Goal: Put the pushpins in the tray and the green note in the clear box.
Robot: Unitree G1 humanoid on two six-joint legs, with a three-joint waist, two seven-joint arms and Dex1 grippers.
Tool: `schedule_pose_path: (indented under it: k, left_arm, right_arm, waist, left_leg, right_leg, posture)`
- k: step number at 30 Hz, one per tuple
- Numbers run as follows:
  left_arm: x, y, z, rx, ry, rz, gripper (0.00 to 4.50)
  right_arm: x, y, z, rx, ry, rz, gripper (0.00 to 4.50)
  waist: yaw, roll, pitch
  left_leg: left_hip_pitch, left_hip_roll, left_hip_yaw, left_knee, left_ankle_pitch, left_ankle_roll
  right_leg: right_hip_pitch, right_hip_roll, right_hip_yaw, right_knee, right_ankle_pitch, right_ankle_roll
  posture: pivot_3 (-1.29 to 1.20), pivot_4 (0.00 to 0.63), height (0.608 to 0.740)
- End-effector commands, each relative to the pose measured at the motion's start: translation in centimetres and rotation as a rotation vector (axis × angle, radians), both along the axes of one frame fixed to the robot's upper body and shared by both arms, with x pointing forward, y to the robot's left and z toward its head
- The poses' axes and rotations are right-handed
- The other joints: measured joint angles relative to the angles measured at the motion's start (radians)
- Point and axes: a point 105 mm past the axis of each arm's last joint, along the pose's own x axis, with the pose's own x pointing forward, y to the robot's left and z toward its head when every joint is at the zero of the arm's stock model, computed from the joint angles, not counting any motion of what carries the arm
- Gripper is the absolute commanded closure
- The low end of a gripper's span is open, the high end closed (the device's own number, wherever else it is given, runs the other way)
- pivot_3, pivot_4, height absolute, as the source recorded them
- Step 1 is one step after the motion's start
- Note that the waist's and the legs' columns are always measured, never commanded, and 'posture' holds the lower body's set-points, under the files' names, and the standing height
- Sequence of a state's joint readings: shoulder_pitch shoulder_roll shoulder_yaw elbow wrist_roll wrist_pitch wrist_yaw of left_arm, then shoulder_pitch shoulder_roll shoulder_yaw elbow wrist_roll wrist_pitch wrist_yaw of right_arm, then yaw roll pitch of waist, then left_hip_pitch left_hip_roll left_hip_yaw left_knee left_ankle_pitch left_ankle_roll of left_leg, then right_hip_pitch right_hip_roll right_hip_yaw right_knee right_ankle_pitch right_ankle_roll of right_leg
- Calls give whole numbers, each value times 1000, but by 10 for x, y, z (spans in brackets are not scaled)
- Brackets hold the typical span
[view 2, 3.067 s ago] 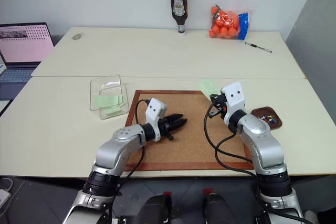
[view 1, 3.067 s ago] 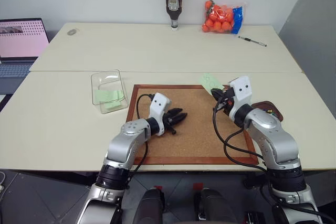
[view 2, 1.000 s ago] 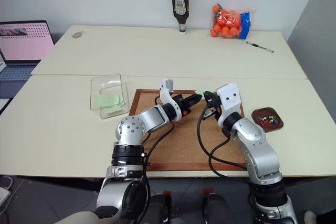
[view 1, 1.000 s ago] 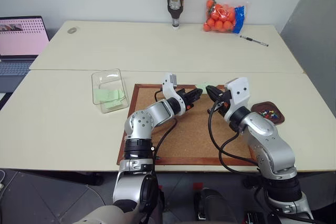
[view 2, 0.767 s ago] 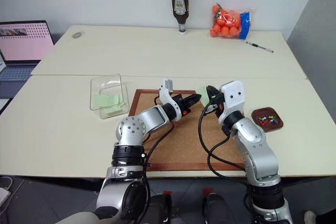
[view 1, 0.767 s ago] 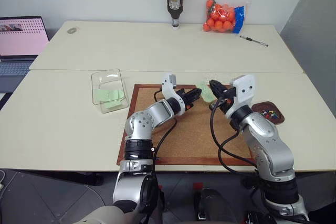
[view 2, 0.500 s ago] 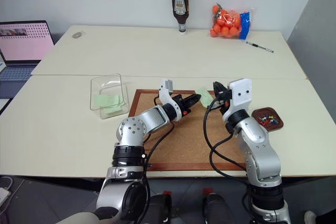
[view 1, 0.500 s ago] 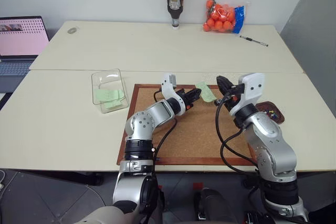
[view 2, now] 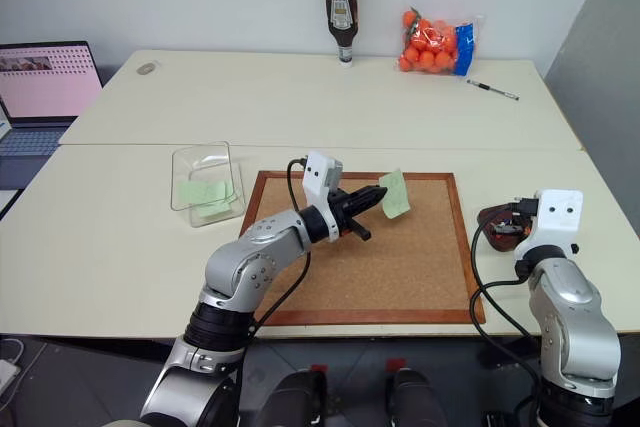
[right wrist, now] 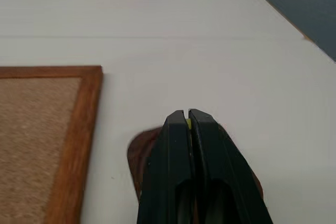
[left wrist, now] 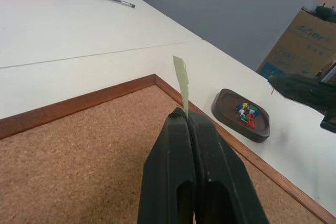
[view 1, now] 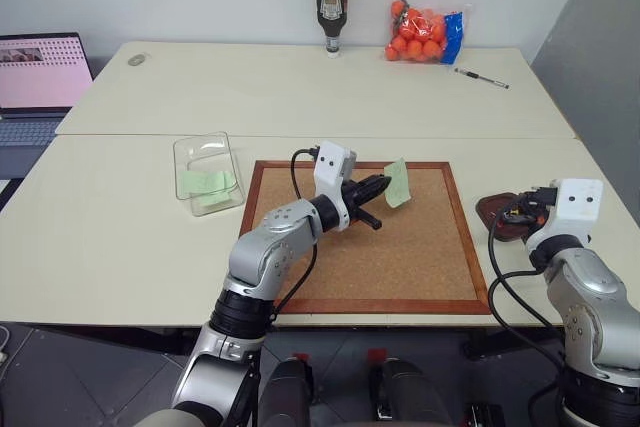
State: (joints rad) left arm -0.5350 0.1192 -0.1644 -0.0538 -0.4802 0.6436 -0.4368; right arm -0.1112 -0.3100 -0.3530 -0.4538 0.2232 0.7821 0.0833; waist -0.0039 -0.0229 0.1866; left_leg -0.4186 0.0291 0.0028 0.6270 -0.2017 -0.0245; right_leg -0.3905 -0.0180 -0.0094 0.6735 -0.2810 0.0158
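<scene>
A: Cork grain fills the wood-framed corkboard point(view 1: 400, 247); the left gripper point(view 1: 386, 184) pinches a thin pale green note point(view 1: 398, 182) upright above it.

B: And the right gripper point(right wrist: 187, 115)?

A: Closed on a speck of yellow pushpin point(right wrist: 188, 124), over the rounded brown tray point(view 1: 496, 215). Farther left, the clear plastic box point(view 1: 207, 173) holds green slips.

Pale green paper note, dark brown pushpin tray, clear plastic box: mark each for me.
Pale green paper note point(view 2: 394, 193): right eye view, middle of the slip.
Dark brown pushpin tray point(left wrist: 227, 109): left wrist view, near rim.
Clear plastic box point(view 1: 189, 152): left eye view, far wall.
</scene>
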Motion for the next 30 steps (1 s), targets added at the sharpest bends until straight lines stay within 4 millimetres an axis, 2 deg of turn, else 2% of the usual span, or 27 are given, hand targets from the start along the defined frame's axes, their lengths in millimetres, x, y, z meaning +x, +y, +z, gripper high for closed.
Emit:
schedule_pose_path:
  k: [1, 6, 10, 13, 16, 26, 28, 30]
  left_arm:
    - [-3, -2, 16, -8, -87, -19, 4465]
    - [-1, 1, 17, -3, -97, -11, 4465]
    - [-1, 2, 18, -3, -99, -4, 4500]
    - [-1, 4, 18, -3, -99, 2, 4500]
    - [-1, 5, 18, -3, -98, 7, 4500]
    - [3, 6, 18, -2, -99, 18, 4500]
    - [3, 7, 19, -2, -102, 23, 4500]
    - [8, 13, 26, -4, -136, 69, 4500]
  right_arm:
    - [7, -9, 3, 4, -15, -15, 4500]
    - [21, -13, -4, 21, 2, -2, 4500]
    - [24, -16, -5, 35, 9, -8, 3775]
    - [25, -17, -5, 40, 12, -10, 2947]
    - [23, -16, -4, 51, 7, -5, 2393]
    - [20, -14, -6, 57, 20, 4, 2393]
    - [20, -13, 0, 49, -4, 8, 2393]
    - [19, -5, 18, 25, -88, 57, 2393]
  waist:
    - [0, 0, 0]
    - [0, 0, 0]
    - [1, 0, 0]
    - [1, 0, 0]
    - [0, 0, 0]
    - [1, 0, 0]
    - [0, 0, 0]
    - [0, 0, 0]
  left_leg:
    - [0, 0, 0, 0, 0, 0]
    - [-1, 0, 1, 0, 0, 0]
    - [-2, 0, 1, 0, 0, 0]
    - [-2, 0, 1, 0, 0, 0]
    - [-2, 0, 1, 0, 0, 0]
    - [-2, 0, 1, 0, 0, 0]
    - [-1, 0, 1, 0, 0, 0]
    - [-1, 0, 1, 0, 0, 0]
  right_leg:
    - [0, 0, 0, 0, 0, 0]
    - [0, 0, 0, 0, 0, 0]
    - [0, 0, 0, -1, 0, 0]
    - [0, 0, 0, -1, 0, 0]
    - [0, 0, 0, -1, 0, 0]
    - [0, 0, 0, 0, 0, 0]
    - [0, 0, 0, 0, 0, 0]
    - [0, 0, 0, 0, 0, 0]
  posture:
    - [0, 150, 740]
    - [0, 150, 740]
    - [0, 150, 740]
    - [0, 150, 740]
    - [0, 150, 740]
    - [0, 150, 740]
    - [0, 150, 740]
    - [0, 150, 740]
